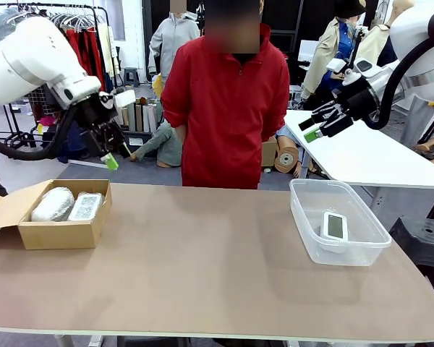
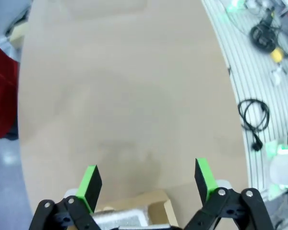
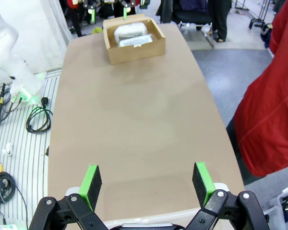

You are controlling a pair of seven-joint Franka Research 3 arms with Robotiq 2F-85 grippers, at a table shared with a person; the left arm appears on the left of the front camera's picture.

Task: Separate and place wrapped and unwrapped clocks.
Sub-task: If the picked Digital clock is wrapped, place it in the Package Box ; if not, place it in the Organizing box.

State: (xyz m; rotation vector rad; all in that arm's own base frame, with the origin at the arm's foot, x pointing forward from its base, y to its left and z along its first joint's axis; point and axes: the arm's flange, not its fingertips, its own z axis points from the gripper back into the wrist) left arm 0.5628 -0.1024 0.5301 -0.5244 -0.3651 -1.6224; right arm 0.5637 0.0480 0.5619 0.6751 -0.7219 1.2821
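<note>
A: Grippers, count and state?
B: Two. Left gripper (image 1: 110, 155) raised above the open brown cardboard box (image 1: 58, 233), jaws apart, empty. Right gripper (image 1: 315, 124) raised beyond the clear plastic tub (image 1: 307, 217), jaws apart, empty.

A: Clocks?
B: Three. Two bubble-wrapped white blocks (image 1: 53, 204) (image 1: 85, 206), side by side in the box. One bare white rectangular digital clock (image 1: 334, 228) in the tub.

A: Surroundings?
B: Beige tabletop (image 1: 202, 253), bare between box and tub. One person in a red jacket (image 1: 228, 108) at the far edge.
</note>
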